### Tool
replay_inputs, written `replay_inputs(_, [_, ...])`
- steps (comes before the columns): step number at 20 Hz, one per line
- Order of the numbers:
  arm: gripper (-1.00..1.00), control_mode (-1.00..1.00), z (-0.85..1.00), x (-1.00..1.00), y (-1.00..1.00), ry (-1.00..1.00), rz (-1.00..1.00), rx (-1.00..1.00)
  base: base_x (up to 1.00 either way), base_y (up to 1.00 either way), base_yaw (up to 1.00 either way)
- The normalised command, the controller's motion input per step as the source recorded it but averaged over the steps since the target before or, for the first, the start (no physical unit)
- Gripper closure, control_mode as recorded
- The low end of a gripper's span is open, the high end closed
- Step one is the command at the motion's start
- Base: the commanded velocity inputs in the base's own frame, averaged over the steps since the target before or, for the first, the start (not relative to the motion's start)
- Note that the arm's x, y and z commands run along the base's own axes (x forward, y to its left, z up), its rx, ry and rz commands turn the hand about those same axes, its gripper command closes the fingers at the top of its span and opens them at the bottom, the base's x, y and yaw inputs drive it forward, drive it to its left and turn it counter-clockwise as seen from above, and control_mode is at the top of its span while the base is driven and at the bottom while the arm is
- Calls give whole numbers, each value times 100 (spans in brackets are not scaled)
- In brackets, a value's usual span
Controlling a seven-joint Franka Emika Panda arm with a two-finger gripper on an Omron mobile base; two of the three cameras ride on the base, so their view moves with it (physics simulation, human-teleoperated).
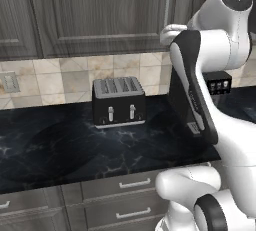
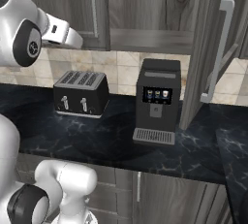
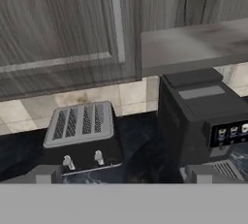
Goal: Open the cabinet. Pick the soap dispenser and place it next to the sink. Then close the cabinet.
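One door of the tall dark grey-brown wood-grain cabinet (image 1: pixel 100 10) stays shut above the black marble table (image 1: pixel 60 150) in the left base view. The right base view shows its other door (image 2: pixel 213 48) swung open, stiff and best taken by the long silver bar handle (image 2: pixel 219 48). In the hand view, the end effector (image 3: pixel 123 174) stands spread above a black toaster (image 3: pixel 82 136).

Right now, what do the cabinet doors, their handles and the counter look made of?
The cabinet doors look like dark grey-brown wood, matt, with visible grain and a knot. The handle looks like brushed silver metal, pale and smooth. The counter looks like polished black stone, probably marble, given its pale veins.
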Motion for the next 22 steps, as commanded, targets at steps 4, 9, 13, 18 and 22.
replay_inputs(4, [-100,-100,0,29,-10,0,-2,7,0,0,0])
replay_inputs(9, [-100,-100,0,52,-21,0,0,1,0,0,0])
replay_inputs(13, [-100,-100,0,62,-32,3,0,0,0,0,0])
replay_inputs(18, [-100,-100,0,55,-2,8,0,0,0,0,0])
replay_inputs(22, [-100,-100,0,43,0,7,2,0,0,0,0])
